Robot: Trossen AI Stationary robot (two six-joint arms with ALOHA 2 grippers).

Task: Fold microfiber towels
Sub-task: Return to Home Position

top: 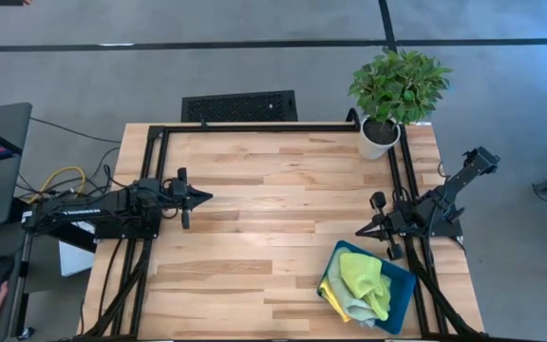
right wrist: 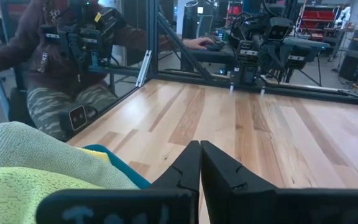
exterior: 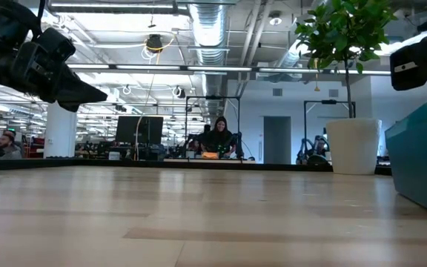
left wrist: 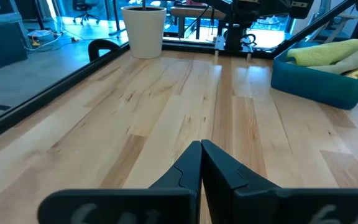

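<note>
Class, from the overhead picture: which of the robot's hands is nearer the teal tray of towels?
Right. The right hand hovers close beside the teal tray at the table's right side; the left hand sits across the table, near its left edge.

Overhead light is bright and even across the table (top: 283,190), with no hot spots on the wood. Shadows on the boards are faint and soft-edged.

Low view: ceiling strip lights (exterior: 221,68) backlight the scene. The left gripper (exterior: 101,95) reads as a dark silhouette, and a pale sheen lies along the table's far edge.

Left wrist view: strong light enters from beyond the table's right edge, causing mild glare on the boards near the plant pot (left wrist: 144,30).
</note>
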